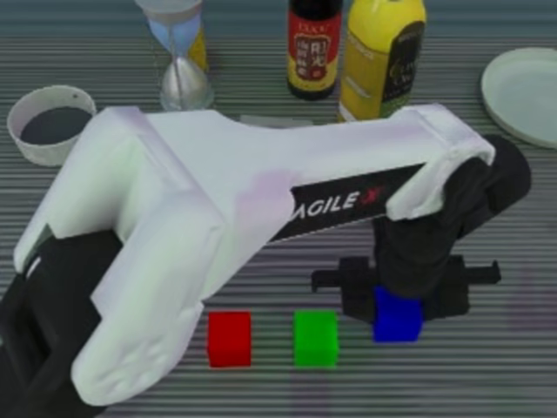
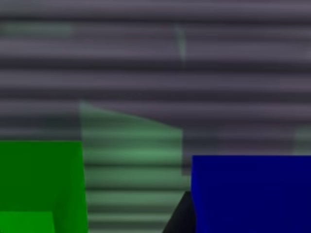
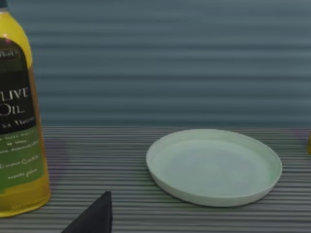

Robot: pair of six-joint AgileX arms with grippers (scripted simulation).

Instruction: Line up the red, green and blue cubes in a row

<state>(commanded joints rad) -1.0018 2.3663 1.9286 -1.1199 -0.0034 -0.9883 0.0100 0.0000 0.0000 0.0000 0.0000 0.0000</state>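
Note:
Near the table's front edge the red cube (image 1: 229, 338) and the green cube (image 1: 315, 338) sit side by side with a small gap. The blue cube (image 1: 398, 317) is just right of the green one and slightly farther back. My left arm reaches across the table, and my left gripper (image 1: 394, 294) is directly over the blue cube, shut on it. In the left wrist view the blue cube (image 2: 250, 194) fills the near corner with one dark finger (image 2: 182, 217) against its side, and the green cube (image 2: 41, 184) lies beside it. My right gripper (image 3: 95, 218), parked off the top view, faces the plate.
Along the back stand an hourglass (image 1: 180, 52), a dark sauce bottle (image 1: 314, 48) and a yellow olive oil bottle (image 1: 380, 57). A white cup (image 1: 52, 122) with dark contents is at the back left. A white plate (image 1: 522, 94) lies at the back right.

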